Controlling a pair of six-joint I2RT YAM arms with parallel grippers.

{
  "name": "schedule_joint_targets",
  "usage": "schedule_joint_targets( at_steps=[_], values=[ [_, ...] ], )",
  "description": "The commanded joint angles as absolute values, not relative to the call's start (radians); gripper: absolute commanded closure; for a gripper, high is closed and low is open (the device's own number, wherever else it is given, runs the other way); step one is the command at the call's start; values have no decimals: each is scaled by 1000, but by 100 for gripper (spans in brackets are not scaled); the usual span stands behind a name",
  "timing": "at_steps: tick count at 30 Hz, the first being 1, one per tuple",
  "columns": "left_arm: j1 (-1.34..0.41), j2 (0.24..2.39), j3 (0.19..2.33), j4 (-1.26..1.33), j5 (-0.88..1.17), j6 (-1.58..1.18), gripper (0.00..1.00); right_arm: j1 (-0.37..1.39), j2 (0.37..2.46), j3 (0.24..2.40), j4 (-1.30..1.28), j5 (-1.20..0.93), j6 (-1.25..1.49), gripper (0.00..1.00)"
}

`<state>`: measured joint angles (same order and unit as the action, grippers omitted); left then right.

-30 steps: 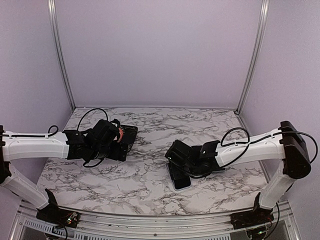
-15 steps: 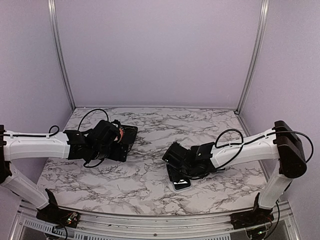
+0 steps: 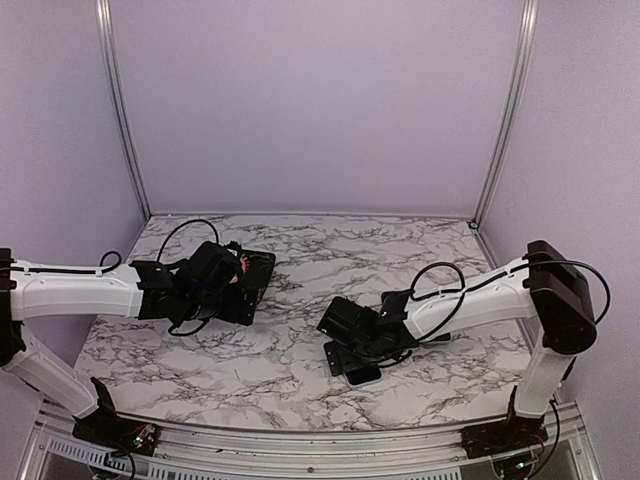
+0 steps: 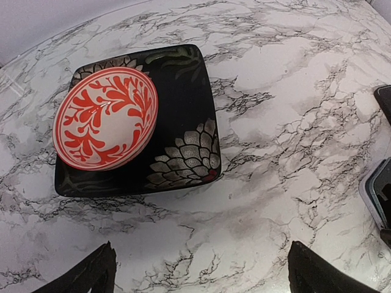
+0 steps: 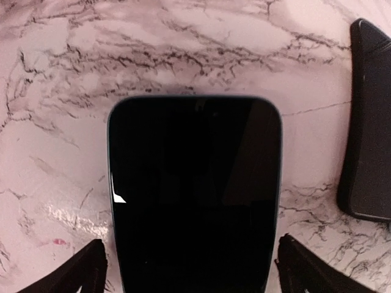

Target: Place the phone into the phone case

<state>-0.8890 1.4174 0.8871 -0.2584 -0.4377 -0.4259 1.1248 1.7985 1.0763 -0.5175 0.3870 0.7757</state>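
Since the right gripper (image 5: pixel 194 278) hung spread astride the phone (image 5: pixel 194 195), pinching nothing, it probably needed to centre on the long edges before closing, with the case (image 5: pixel 368 122) lying just beside it. Against a second earlier, it had sunk lower; the left gripper (image 4: pixel 204 276) stayed spread, idle.

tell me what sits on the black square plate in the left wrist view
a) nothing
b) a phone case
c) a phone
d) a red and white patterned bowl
d: the red and white patterned bowl rests on the left part of the black square plate.
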Motion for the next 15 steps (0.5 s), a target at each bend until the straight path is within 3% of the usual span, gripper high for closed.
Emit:
schedule_joint_targets(
  at_steps=[1,15],
  values=[
    [-884,1431,900,-259,-445,-418,1,1137,1828,1144,-625,358,780,1],
    [-884,1431,899,-260,-443,-413,1,1083,1841,1183,-700,161,710,1]
  ],
)
